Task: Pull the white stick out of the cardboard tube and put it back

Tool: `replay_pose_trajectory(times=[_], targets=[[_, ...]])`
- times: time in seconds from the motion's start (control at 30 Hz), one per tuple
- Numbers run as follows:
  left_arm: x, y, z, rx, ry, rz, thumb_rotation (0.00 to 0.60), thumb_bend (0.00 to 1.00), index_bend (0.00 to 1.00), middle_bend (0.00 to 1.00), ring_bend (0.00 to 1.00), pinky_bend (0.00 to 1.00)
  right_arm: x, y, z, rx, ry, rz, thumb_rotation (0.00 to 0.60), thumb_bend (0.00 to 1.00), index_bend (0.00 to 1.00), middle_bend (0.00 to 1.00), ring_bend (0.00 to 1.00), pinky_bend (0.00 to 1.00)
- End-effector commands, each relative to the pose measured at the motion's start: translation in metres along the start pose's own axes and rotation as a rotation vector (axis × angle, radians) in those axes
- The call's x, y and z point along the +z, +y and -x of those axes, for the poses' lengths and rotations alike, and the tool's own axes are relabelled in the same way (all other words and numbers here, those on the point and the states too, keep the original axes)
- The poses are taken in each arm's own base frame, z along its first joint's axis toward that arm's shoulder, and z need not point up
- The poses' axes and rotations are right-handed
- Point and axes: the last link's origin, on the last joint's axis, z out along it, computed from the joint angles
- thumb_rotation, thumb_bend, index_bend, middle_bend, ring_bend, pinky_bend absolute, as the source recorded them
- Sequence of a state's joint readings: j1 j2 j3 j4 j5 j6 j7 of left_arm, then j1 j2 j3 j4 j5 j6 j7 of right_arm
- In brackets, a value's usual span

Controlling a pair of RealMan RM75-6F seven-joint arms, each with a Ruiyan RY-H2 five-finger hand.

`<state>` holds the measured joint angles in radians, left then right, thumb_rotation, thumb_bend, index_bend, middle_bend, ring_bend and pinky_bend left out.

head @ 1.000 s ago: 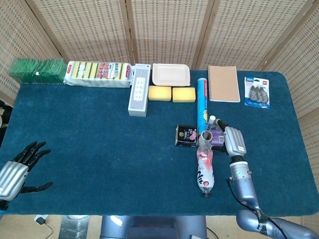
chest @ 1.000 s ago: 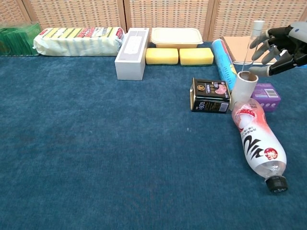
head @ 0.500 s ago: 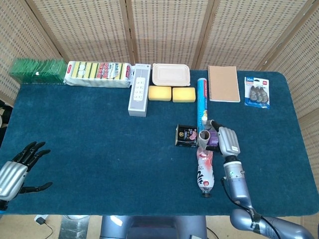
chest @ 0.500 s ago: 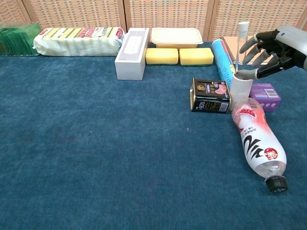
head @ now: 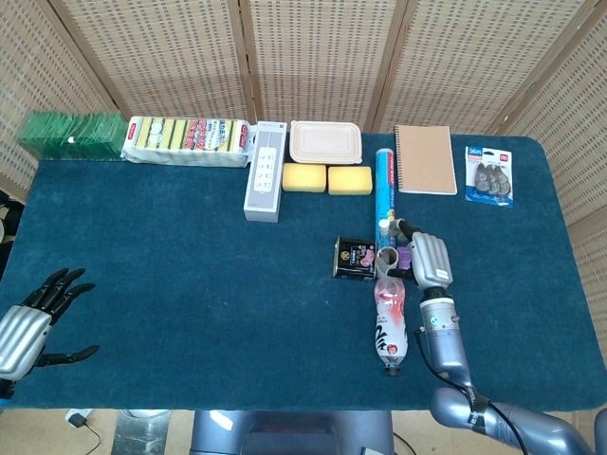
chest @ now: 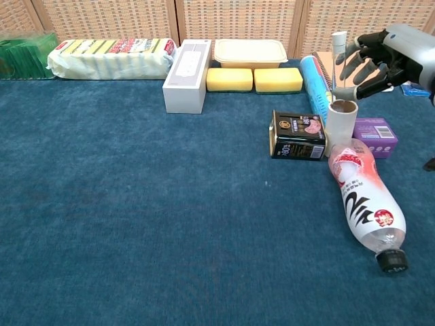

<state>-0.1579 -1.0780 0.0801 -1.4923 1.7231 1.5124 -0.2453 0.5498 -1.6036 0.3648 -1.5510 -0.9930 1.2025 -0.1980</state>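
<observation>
The right hand (chest: 378, 57), pinching the white stick (chest: 338, 60), has shifted it left over the cardboard tube (chest: 340, 124); reinsertion is pending

- Two yellow sponges (head: 327, 178), side by side near the tabletop's (head: 171, 275) far edge.
- One cardboard tube (chest: 340, 124), upright, one white stick (chest: 338, 53) above it.
- One plastic bottle (chest: 362, 202), lying down.
- One black tin (chest: 298, 136).
- One spiral notebook (head: 425, 159).
- One lidded food container (head: 325, 141).
- Two robot hands: left hand (head: 33, 322), right hand (chest: 380, 58).
</observation>
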Motion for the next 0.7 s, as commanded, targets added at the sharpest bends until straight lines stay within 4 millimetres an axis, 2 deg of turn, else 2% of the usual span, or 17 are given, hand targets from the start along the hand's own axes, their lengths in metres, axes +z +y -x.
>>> replay_pose_trajectory(times=[0.03,0.43,0.7], targets=[[0.0003,0.0002,0.0003,0.001,-0.001,0.0,0.458,0.11,0.16,0.08,0.03,0.24,0.0007,0.0001,-0.0013,-0.002,0.004,0.002,0.541,0.3,0.32,0.39,0.4,0.44],[0.0,0.0008,0.0008,0.003,-0.002,0.0,0.46,0.11,0.16,0.08,0.03,0.24,-0.0001,0.0004,0.0002,-0.008,0.004,0.013,0.549,0.31,0.38,0.47,0.48,0.46],[0.0003,0.0002,0.0005,0.002,-0.003,-0.002,0.46,0.11,0.16,0.08,0.03,0.24,-0.0006,-0.0017,0.0033,-0.011,0.001,0.013,0.556,0.3,0.38,0.47,0.48,0.46]])
